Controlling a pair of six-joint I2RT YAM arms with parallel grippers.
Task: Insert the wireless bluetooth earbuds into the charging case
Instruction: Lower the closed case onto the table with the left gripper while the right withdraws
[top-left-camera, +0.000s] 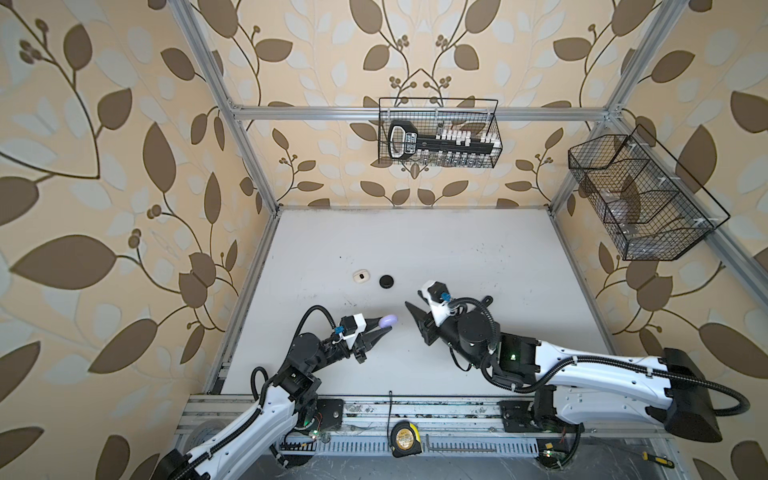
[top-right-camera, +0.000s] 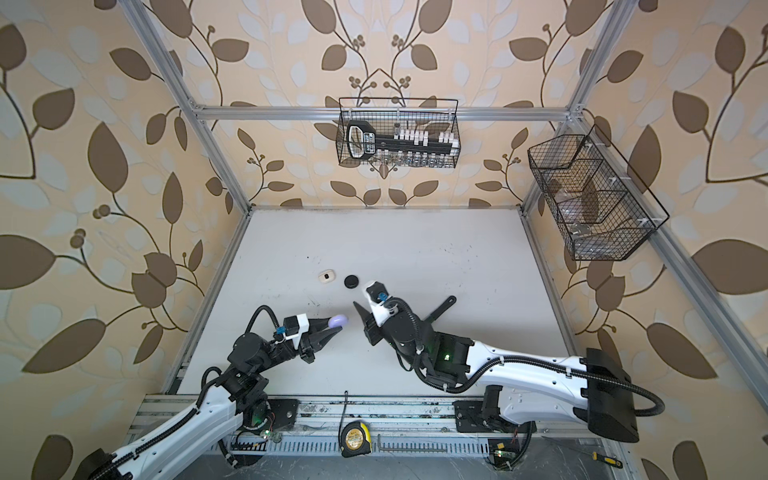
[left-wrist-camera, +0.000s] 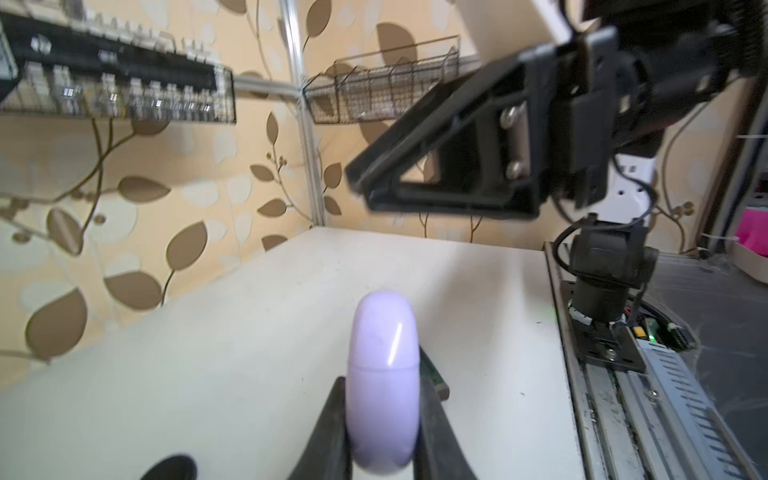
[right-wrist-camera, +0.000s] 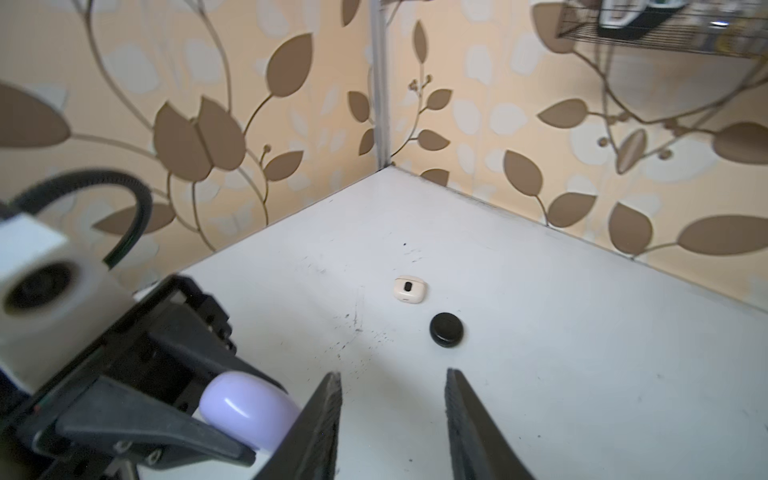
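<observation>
Your left gripper (left-wrist-camera: 384, 386) clamps the smooth, likely slippery lilac case (left-wrist-camera: 382, 332) across its flat faces, while your right gripper (right-wrist-camera: 392, 374) beside it hangs open.

a robot test booth in a lab or workshop. leaf wallpaper (top-left-camera: 104, 166) lines an aluminium frame (top-left-camera: 415, 113) around a white table (top-left-camera: 415, 249). a tape measure (top-left-camera: 405, 442) lies by the front rail (top-left-camera: 436, 409).

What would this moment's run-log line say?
left gripper: shut on lilac case, lid closed | right gripper: open, empty | white case, black case: on table
</observation>
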